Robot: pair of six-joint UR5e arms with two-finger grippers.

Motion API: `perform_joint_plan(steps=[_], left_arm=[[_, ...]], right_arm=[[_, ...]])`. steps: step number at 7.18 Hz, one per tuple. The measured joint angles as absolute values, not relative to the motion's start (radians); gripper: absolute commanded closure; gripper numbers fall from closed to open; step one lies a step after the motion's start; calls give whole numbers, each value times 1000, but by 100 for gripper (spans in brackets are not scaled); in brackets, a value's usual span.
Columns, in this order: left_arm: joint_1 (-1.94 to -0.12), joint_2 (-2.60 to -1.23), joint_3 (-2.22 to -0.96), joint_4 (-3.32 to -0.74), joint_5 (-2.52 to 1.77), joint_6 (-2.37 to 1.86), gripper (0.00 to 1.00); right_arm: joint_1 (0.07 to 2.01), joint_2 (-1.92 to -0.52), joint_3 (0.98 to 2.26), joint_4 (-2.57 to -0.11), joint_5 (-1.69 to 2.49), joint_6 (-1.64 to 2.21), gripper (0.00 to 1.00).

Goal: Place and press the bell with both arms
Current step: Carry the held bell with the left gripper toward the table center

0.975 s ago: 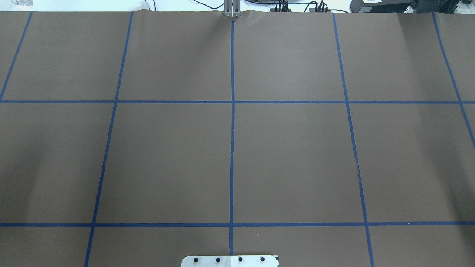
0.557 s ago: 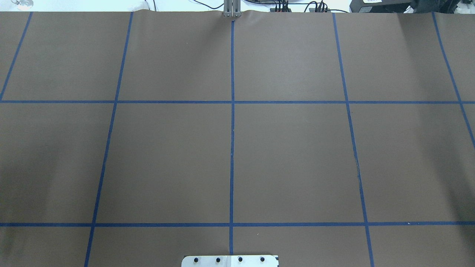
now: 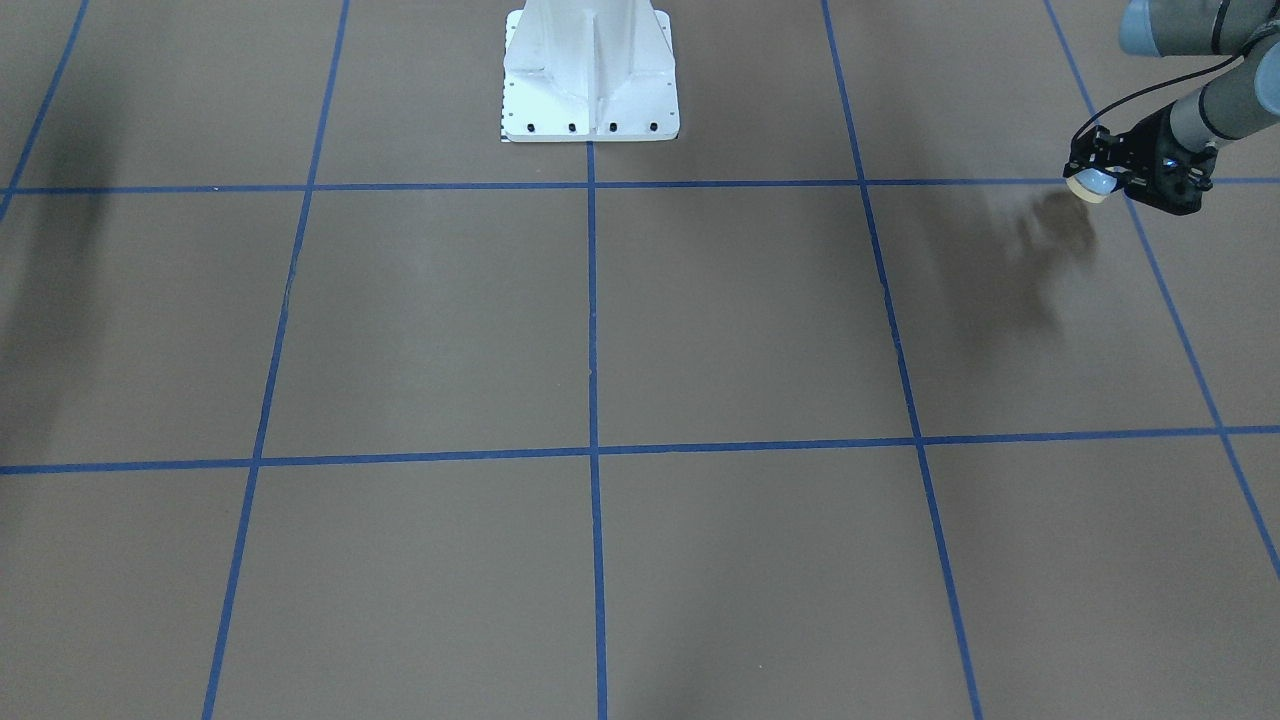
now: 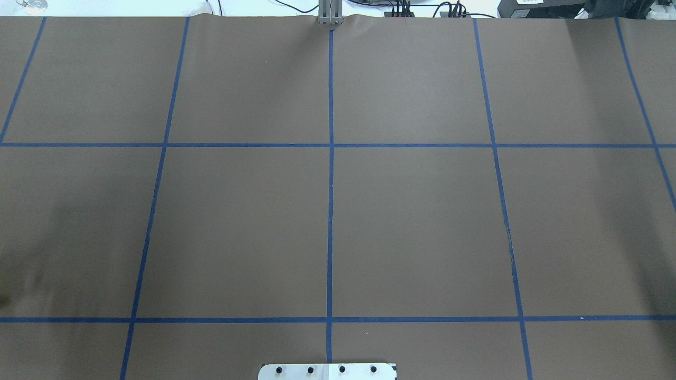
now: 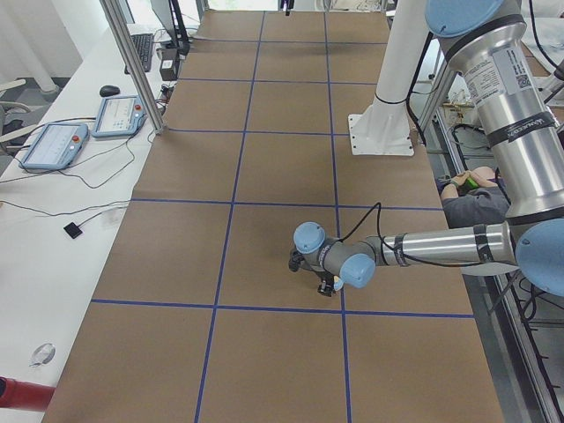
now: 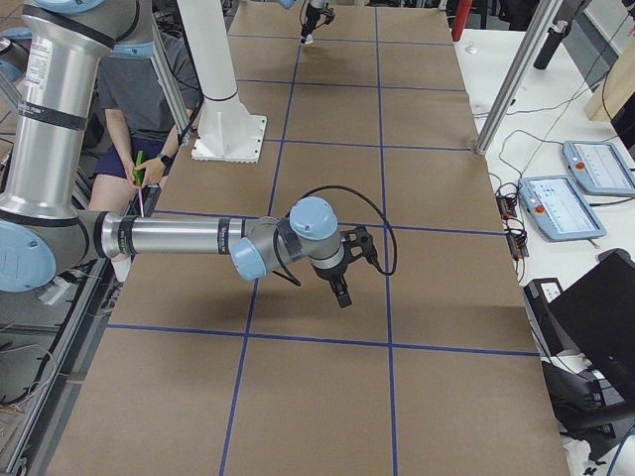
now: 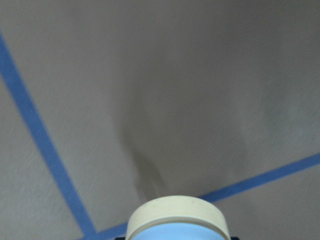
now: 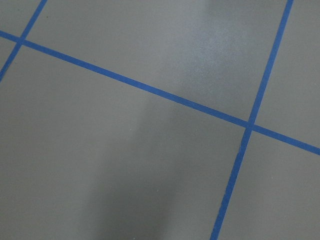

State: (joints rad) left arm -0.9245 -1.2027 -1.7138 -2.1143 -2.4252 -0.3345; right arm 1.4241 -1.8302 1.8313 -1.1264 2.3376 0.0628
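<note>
The bell (image 3: pixel 1089 185), light blue with a cream rim, hangs above the brown table at the far right of the front-facing view, and my left gripper (image 3: pixel 1096 178) is shut on it. Its shadow lies on the table just below. The left wrist view has the bell (image 7: pixel 177 222) at its bottom edge, over a crossing of blue tape lines. In the exterior right view my right gripper (image 6: pixel 340 289) points down over the table; it is open. The right wrist view holds only table and tape. Neither arm appears in the overhead view.
Blue tape divides the brown table (image 4: pixel 412 227) into squares. The white pedestal (image 3: pixel 590 75) is bolted at the robot's side. A person (image 6: pixel 149 109) sits behind it. Teach pendants (image 5: pixel 53 145) and an aluminium post (image 5: pixel 132 62) stand along the operators' side.
No arm enters the overhead view. The soft shadow on the table's left side has spread right toward the table's middle.
</note>
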Motion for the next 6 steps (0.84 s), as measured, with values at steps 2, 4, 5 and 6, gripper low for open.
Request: perform_joint_plan(steps=[2, 4, 5, 6], left_arm=[[-925, -1345, -1719, -2031, -2425, -385, 44], [-925, -1520, -1723, -1876, -2421, -424, 44], [-923, -1621, -1723, -1771, -2418, -436, 44], [-916, -1727, -1719, -1654, -2414, -442, 45]], right_arm=[[1425, -1834, 1825, -1130, 2334, 64, 0], [1425, -1838, 1812, -1130, 2331, 67, 0], [1425, -1840, 1808, -1131, 2330, 68, 0], [1425, -1842, 1803, -1131, 2330, 69, 0]])
